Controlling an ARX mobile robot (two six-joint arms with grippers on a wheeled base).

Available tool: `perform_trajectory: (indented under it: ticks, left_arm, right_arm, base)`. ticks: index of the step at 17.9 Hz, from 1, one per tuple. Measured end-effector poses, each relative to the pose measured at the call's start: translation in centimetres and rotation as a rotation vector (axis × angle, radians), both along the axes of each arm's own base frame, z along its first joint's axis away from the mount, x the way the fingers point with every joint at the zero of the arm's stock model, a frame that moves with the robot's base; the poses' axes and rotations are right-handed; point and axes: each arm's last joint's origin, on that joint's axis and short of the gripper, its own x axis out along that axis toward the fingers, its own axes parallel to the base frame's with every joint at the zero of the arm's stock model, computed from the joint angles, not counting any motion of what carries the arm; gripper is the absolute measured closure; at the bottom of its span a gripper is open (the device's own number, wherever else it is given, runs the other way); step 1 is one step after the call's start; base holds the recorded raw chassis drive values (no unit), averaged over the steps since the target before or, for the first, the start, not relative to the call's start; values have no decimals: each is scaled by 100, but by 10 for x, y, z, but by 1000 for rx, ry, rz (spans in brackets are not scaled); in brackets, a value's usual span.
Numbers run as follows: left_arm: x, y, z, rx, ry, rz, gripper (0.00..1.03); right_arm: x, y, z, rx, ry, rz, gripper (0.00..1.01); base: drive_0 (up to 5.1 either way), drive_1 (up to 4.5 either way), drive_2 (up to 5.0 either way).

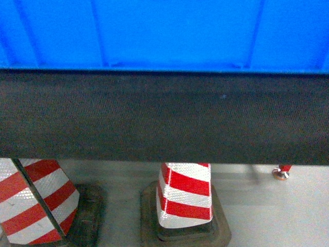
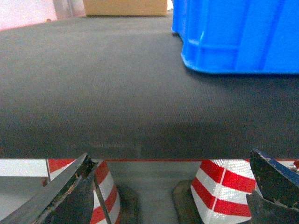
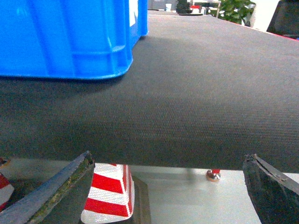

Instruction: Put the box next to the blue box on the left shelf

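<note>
The box, a large blue plastic crate with ribbed walls, rests on a dark fabric-covered surface and fills the top of the head view. In the left wrist view the box stands at the upper right, far ahead of my left gripper, which is open and empty below the surface's front edge. The right wrist view has the box at the upper left, with my right gripper open and empty, also low at the edge. The blue box on the left shelf is out of view.
Red-and-white striped cones stand on the grey floor under the surface. A metal levelling foot sits at the right. A cardboard box lies at the far end, and a plant shows behind.
</note>
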Motion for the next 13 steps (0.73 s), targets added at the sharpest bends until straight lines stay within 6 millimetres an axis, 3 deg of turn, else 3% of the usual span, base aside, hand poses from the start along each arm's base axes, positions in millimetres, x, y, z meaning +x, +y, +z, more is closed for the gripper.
perform_trajectory:
  ticks: [13]
  left_arm:
    - [0, 0, 0, -1, -3, 1, 5]
  right_arm:
    - [0, 0, 0, -2, -3, 1, 3]
  base:
    - [0, 0, 0]
